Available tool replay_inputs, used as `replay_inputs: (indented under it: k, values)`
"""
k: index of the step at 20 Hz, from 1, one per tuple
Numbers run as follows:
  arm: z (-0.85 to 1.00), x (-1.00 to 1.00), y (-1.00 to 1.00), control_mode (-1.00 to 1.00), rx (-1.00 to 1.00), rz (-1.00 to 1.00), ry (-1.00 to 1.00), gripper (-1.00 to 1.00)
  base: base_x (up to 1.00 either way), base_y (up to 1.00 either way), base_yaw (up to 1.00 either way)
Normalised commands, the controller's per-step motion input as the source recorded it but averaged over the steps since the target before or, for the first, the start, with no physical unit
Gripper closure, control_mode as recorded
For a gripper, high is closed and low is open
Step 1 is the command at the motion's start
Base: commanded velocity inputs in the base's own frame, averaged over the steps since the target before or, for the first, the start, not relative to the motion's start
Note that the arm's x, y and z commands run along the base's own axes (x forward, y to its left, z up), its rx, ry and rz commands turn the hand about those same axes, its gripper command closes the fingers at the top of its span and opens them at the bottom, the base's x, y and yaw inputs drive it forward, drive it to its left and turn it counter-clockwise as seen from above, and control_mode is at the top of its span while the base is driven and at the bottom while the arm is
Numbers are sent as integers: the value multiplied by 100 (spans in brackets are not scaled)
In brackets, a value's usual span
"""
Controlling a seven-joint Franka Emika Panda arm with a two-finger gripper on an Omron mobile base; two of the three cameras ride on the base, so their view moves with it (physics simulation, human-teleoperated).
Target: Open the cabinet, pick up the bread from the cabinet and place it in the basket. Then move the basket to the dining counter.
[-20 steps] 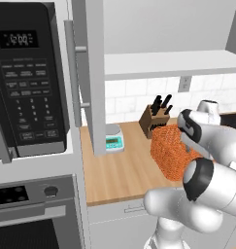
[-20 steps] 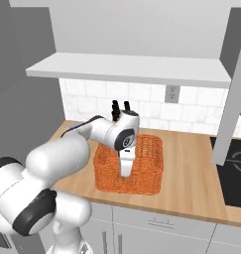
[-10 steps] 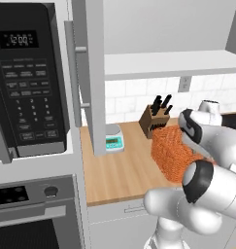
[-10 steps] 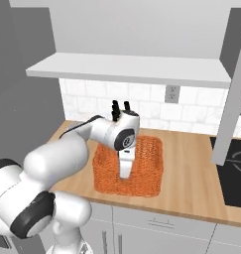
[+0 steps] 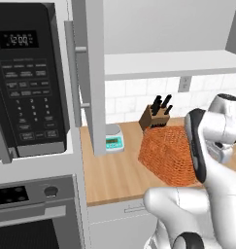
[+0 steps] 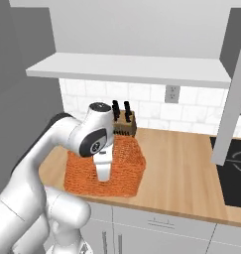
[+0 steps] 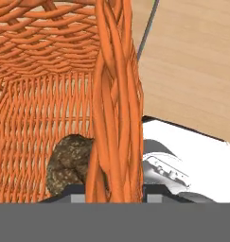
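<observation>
basket [image 6: 123, 171]: orange wicker, on the wood counter [image 6: 181, 168] in front of the knife block [image 6: 126, 124]; tilted slightly in right base view versus a second ago.
bread [image 7: 69, 160]: lying inside the basket against its wall, so placement looks done.
gripper [image 7: 114, 191]: jaws narrowed from wide a second ago, now straddling the basket's rim wall; looks clamped on the basket.
cabinet [image 5: 92, 73]: door open, shelf bare.
meaning: grip on basket taken; carry to the dining counter comes next.
risk: thin rim hold, basket may swing.
</observation>
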Motion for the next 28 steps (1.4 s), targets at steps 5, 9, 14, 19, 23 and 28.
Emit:
replay_inputs:
  k: [5,9,14,19,23,28]
  values:
    - [100,-89,50,-100,-11,9,-32,100,0,0,0]
    - [100,-69,13,-100,-8,9,-23,100,0,0,0]
    - [97,-58,0,-100,-3,8,-1,100,0,0,0]
    - [70,-2,1,-100,0,0,7,100,0,0,0]
    - [28,4,0,-100,1,0,12,100,0,0,0]
    - [0,-4,0,-100,0,0,-10,100,0,0,0]
